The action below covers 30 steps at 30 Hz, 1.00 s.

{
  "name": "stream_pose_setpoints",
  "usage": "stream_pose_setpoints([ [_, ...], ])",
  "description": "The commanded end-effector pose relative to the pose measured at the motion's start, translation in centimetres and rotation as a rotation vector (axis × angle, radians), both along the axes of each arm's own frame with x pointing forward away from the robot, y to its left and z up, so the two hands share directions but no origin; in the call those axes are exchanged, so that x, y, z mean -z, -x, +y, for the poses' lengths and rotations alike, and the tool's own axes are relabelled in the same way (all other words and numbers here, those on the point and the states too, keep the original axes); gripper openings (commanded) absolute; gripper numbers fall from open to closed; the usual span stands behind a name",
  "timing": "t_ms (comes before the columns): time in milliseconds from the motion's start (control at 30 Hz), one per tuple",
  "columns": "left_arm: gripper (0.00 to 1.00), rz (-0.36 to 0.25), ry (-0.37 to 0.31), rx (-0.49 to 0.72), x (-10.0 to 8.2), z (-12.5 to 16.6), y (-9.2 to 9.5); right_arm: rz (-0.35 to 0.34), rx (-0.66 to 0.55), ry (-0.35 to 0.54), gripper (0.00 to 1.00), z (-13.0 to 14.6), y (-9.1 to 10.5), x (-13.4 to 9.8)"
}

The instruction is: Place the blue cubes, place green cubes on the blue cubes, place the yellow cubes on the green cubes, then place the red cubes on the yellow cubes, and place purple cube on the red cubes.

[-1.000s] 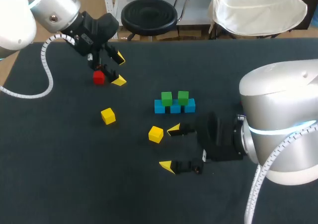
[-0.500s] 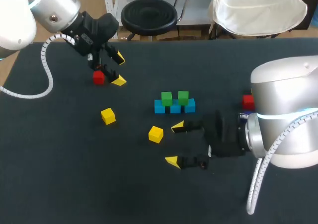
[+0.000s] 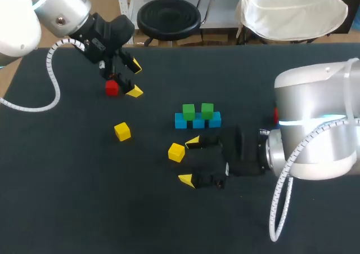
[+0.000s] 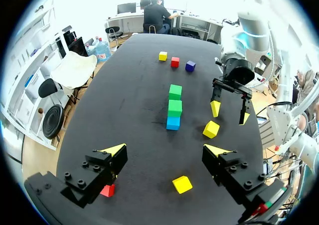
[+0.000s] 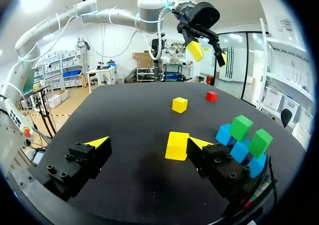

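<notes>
The right hand [image 3: 189, 160] is spread wide and holds nothing. It sits low over the dark bench [image 3: 84, 197], with its fingers pointing toward the middle. A yellow cube [image 3: 176, 151] rests on the bench at the mouth of the gap, close beside the fingertip nearer the blue cubes. Whether cube and fingertip touch cannot be told.

Just past that finger, three blue cubes [image 3: 198, 121] stand in a row, with small gaps between them. Two green cubes [image 3: 188, 111] rest on top of the row, side by side with a slight gap between them.

A second yellow cube [image 3: 122, 131] lies alone on the bench, well apart from the row, toward the left side.

The left hand [image 3: 135, 80] is in the far left part of the bench. It is also wide open and empty. A red cube [image 3: 112, 88] lies on the bench just beside one of its fingers, partly tucked under that finger in the left wrist view.

On the right side, a second red cube [image 3: 276, 114] shows partly from behind the right arm [image 3: 315, 130]. The left wrist view shows it between a third yellow cube [image 4: 163, 56] and a purple cube [image 4: 190, 66]. The three lie near each other in a loose line at that end of the bench.
</notes>
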<state>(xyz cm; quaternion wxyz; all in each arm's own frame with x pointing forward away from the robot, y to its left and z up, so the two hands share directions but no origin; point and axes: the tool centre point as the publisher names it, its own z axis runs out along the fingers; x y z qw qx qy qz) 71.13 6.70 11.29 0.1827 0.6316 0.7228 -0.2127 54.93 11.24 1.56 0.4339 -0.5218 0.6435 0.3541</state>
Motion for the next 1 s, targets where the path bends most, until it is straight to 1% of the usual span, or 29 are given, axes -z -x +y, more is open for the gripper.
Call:
stream_pose_setpoints([
  [33,1.00,-0.001,0.002,0.001,0.0,0.1,0.0,-0.002,-0.003,0.003,1.00,0.3,-0.5,0.1],
  [333,1.00,-0.001,0.002,0.001,0.0,0.1,0.0,-0.009,-0.002,0.001,1.00,0.5,-1.0,0.0],
  [733,1.00,-0.001,0.002,0.001,0.0,0.1,0.0,0.009,-0.020,-0.008,1.00,0.7,-2.1,0.6],
  [800,1.00,-0.001,0.002,0.001,0.0,0.1,0.0,0.011,-0.025,-0.010,0.95,0.8,-2.1,0.6],
  [900,1.00,-0.001,0.002,0.001,0.0,0.1,0.0,0.014,-0.032,-0.009,0.91,0.9,-2.2,0.7],
  [933,1.00,-0.001,0.002,0.001,0.0,0.1,0.0,0.015,-0.033,-0.009,0.87,0.9,-2.2,0.7],
  [1000,1.00,-0.001,0.002,0.001,0.0,0.1,0.0,0.016,-0.035,-0.009,0.78,1.0,-2.2,0.7],
])
